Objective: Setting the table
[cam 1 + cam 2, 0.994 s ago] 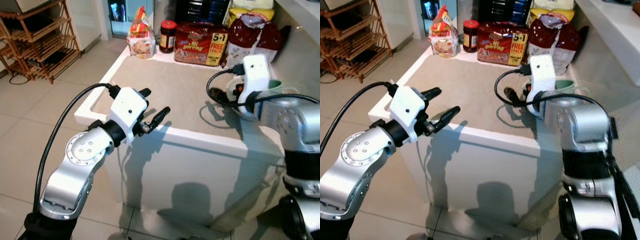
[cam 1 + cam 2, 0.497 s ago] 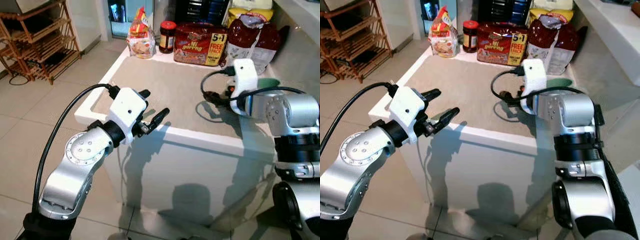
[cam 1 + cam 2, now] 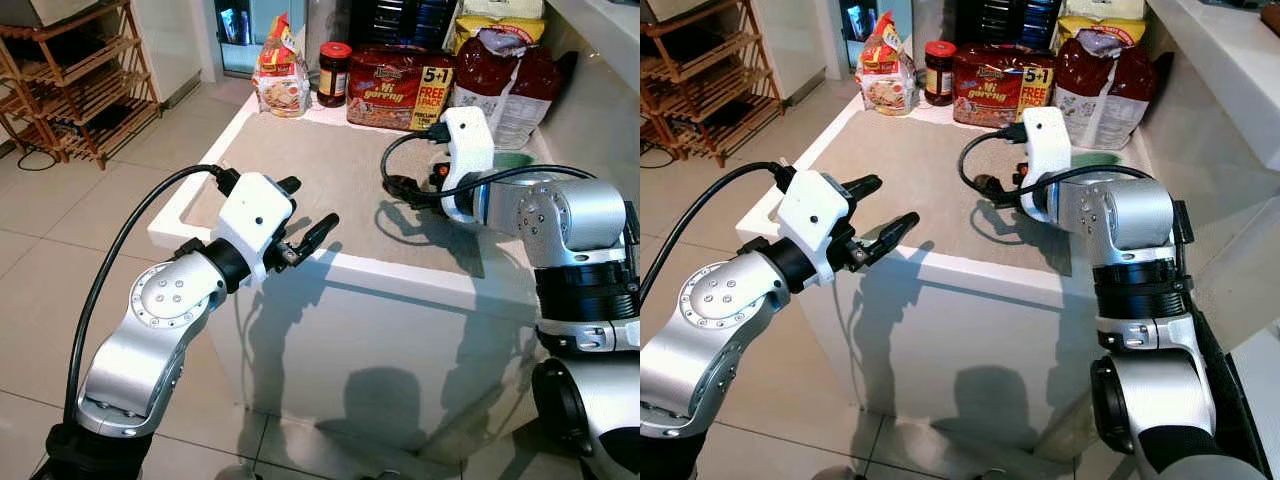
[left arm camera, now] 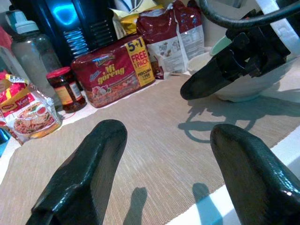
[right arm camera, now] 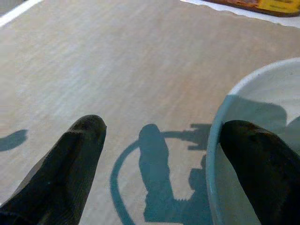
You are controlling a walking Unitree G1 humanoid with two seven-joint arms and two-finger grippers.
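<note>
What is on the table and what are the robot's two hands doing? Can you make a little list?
table: white table with a beige mat
food at the back: noodle pack, red-lidded jar, snack bags
bowl: pale green bowl, on the mat
right gripper: open, one finger inside the bowl, one outside
left gripper: open, in the air by the table's near corner

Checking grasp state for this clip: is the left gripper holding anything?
No. In the left wrist view the left gripper is open, its fingers spread with only the beige placemat between them.
</note>
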